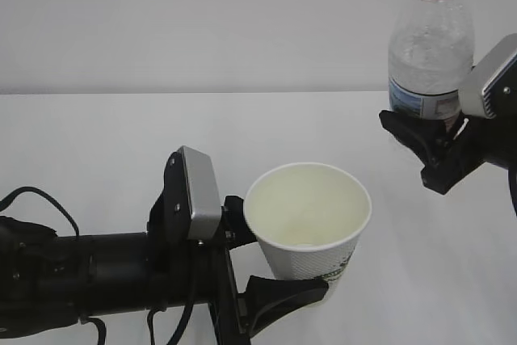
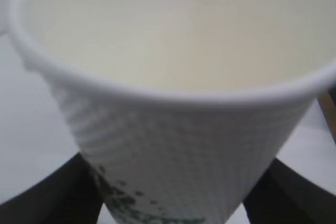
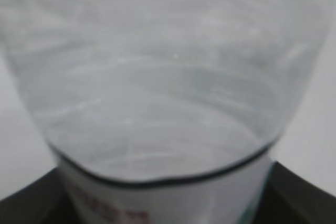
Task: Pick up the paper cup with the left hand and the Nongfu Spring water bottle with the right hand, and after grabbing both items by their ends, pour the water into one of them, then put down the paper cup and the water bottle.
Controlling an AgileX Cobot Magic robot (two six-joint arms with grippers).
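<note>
The left hand (image 1: pixel 271 268) is clamped low on the paper cup (image 1: pixel 311 220), which sits upright between its jaws, mouth open. The cup is thin and light and will likely crush if squeezed harder. Up and to its right, the right hand (image 1: pixel 432 147) is clamped on the Nongfu Spring water bottle (image 1: pixel 430 42) at the label; its clear plastic looks soft and slippery.
</note>
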